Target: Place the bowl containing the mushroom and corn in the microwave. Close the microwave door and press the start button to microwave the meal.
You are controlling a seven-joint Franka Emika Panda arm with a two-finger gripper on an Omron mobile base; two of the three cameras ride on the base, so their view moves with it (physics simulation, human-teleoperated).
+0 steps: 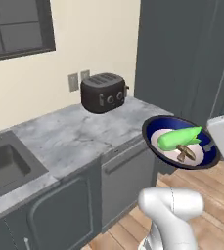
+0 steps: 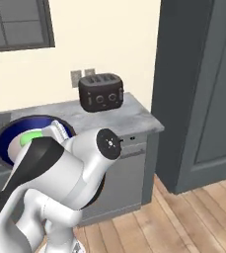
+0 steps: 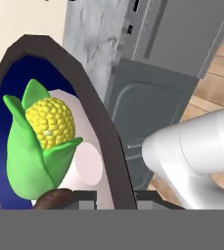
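Observation:
The bowl, dark blue with a white centre, hangs tilted in the air off the counter's right end. In it lie the green corn and the small brown mushroom. My gripper is shut on the bowl's right rim, the white hand reaching in from the right edge. In the hand view the bowl's dark rim runs down between my fingertips, with the gripper clamped on it; the corn and the mushroom lie inside. From the right base view my arm covers most of the bowl. The microwave is out of view.
A black toaster stands at the back of the grey marble counter. A sink is set in at the left. Dark cabinet fronts run below, tall dark panels rise at the right, and wood floor lies beneath.

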